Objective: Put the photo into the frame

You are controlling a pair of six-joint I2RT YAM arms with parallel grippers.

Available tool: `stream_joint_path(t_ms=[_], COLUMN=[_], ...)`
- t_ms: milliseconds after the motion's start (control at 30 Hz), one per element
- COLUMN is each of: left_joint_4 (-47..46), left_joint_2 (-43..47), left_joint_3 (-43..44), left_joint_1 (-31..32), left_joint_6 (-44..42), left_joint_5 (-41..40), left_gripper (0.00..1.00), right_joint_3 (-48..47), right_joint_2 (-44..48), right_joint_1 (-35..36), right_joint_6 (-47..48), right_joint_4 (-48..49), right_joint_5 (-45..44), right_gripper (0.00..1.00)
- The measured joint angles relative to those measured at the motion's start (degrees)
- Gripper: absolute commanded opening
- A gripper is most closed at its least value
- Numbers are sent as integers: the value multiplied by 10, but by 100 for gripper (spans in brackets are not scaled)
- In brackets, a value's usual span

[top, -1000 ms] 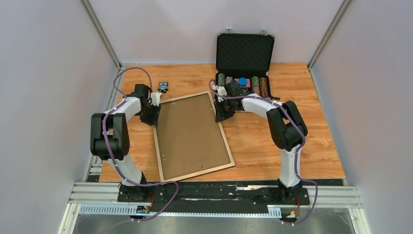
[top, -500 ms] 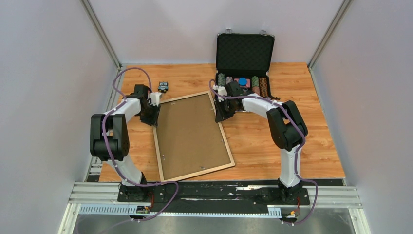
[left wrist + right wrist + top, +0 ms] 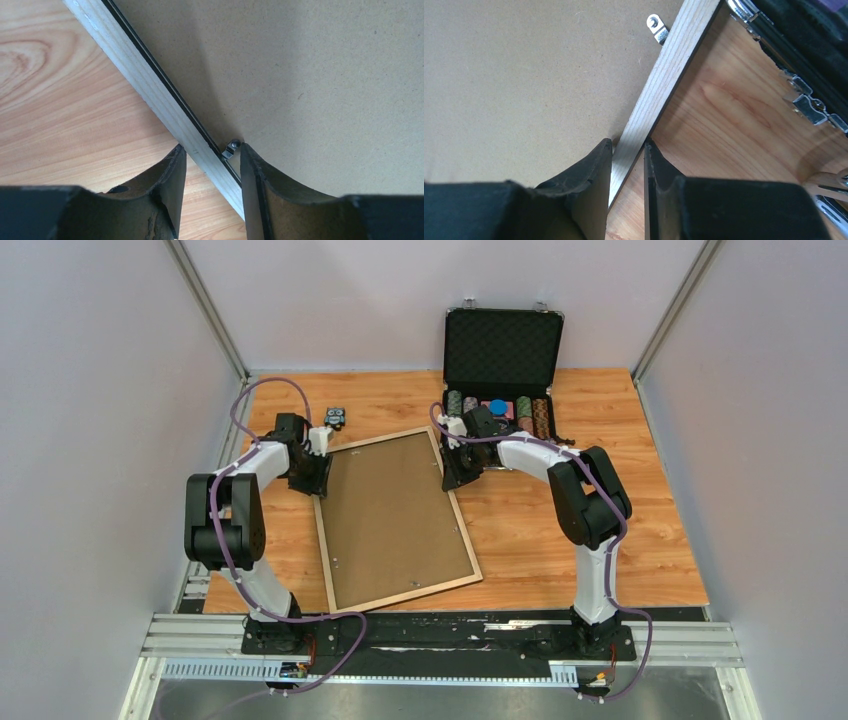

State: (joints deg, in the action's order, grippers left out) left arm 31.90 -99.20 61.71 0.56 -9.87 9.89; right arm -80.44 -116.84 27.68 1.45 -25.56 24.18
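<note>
At mid tabletop (image 3: 560, 540) the frame (image 3: 167, 107) lies back-up with the brown backing board (image 3: 395, 510) in it, photo not visible; right tool (image 3: 628, 142) pinches the right rail, left tool (image 3: 210, 152) straddles the left rail with jaws parted. Frame looks light, stiff and thin-railed: hold opposite rails, lift level

Wood-grain table (image 3: 547, 521), frame (image 3: 408, 593) lying back-up, open black chip case (image 3: 500, 350), small dark gadget (image 3: 336, 418)
</note>
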Motion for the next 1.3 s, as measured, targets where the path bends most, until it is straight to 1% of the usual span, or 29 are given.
stream_joint_path(t_ms=[133,267,433,733,900,1000,1067,1100,1133,1200,1267,1300], left_joint_4=[-4,-5,-4,-2,-2,-2,-2,-2,-1,0,-5,-6], left_joint_2=[0,0,0,1,1,1,1,1,1,2,2,2], left_joint_3=[-1,-1,-1,-1,-1,-1,-1,-1,-1,0,0,0], left_joint_1=[-1,-2,-2,-2,-2,-2,-2,-2,-2,-2,-2,1], left_joint_6=[7,8,8,3,3,3,3,3,3,1,-5,-6], left_joint_5=[-6,-6,-6,-7,-8,-8,-7,-7,-7,-8,0,3], left_gripper=[38,33,31,30,25,25,32,40,44,59,67,69], right_joint_3=[0,0,0,0,0,0,0,0,0,0,0,0], right_joint_2=[0,0,0,-1,-1,-1,-1,-1,-1,-1,-1,-2], right_joint_1=[0,0,0,-2,-2,-2,-2,-2,-2,-3,-3,-3], right_joint_6=[-1,-1,-1,-1,-1,-1,-1,-1,-1,-2,-4,-6], right_joint_4=[0,0,0,0,1,1,1,1,1,1,1,1], right_joint_5=[0,0,1,4,5,5,6,6,6,6,6,6], right_gripper=[17,17,16,16,16,16,16,16,16,14,10,8])
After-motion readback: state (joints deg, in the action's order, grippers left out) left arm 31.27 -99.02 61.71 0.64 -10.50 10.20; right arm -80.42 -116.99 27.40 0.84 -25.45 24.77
